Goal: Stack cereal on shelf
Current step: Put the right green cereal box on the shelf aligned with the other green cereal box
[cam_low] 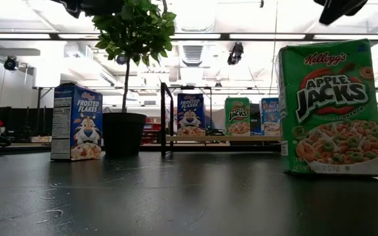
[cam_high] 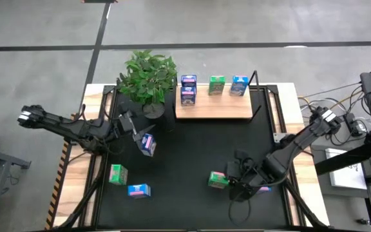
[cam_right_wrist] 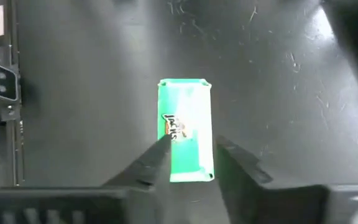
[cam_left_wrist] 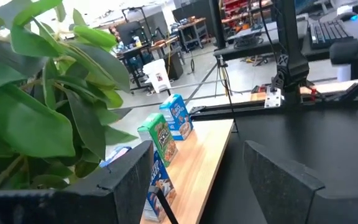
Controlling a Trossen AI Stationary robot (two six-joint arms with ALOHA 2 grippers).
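Observation:
My right gripper (cam_right_wrist: 192,146) is open and hovers over a green cereal box (cam_right_wrist: 184,127) that stands upright on the black mat (cam_high: 192,148) at the near right. In the low view this box (cam_low: 330,108) rests on its bottom, with the gripper above it and clear of it. My left gripper (cam_left_wrist: 197,155) is open and empty, up beside the plant and facing the wooden shelf (cam_left_wrist: 207,165). A dark blue box (cam_high: 148,144) stands on the mat just below it. The shelf (cam_high: 214,109) carries dark blue (cam_high: 188,90), green (cam_high: 216,85) and light blue (cam_high: 239,85) boxes.
A potted plant (cam_high: 148,77) stands at the shelf's left end, close to my left arm. A green box (cam_high: 117,174) and a light blue box (cam_high: 138,190) are on the mat at the near left. Another box (cam_high: 264,188) shows partly under my right arm.

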